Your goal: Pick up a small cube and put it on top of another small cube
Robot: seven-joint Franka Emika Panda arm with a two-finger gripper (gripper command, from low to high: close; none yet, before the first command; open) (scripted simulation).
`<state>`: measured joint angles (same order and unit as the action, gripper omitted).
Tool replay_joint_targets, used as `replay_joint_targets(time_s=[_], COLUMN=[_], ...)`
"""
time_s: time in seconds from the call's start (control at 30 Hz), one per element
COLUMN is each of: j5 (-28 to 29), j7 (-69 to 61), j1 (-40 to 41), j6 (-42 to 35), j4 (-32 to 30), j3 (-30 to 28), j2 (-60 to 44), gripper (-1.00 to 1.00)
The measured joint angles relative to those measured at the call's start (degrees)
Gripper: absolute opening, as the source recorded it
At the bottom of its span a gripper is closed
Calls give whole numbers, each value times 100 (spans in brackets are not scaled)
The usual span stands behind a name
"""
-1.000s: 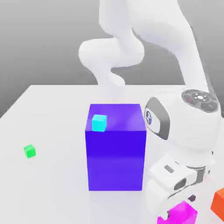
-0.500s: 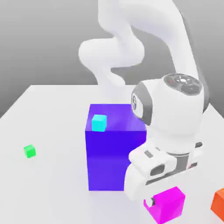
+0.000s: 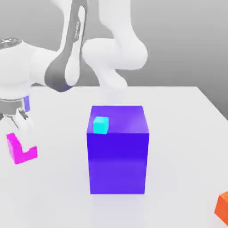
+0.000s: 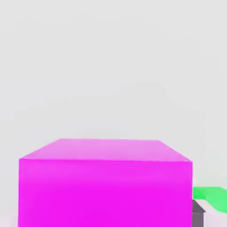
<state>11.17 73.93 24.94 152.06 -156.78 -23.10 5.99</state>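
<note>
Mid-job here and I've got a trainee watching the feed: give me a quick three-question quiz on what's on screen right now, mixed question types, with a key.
1. True or false: the tiny cyan cube rests on top of the big blue-purple block.
2. What is the gripper holding? A) the orange cube B) the magenta cube C) nothing
3. In the hand view, what colour is the sliver beside the held cube?

Key
1. True.
2. B: the jaws are shut on the magenta cube, at the exterior view's left, off the table.
3. Green: the green cube peeks out beside it. The orange cube lies far off at the exterior view's right.
</note>
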Motion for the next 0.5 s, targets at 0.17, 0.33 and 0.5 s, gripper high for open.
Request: replay_joint_targets(time_s=[0.17, 0.33, 0.5], j5=[-398, -1273, -2012], j7=[389, -192, -719], j1=[491, 273, 162], j6=[147, 440, 802], j4=[-439, -409, -375], j3=[-498, -560, -487], j2=[205, -247, -714], gripper=[-100, -100, -100])
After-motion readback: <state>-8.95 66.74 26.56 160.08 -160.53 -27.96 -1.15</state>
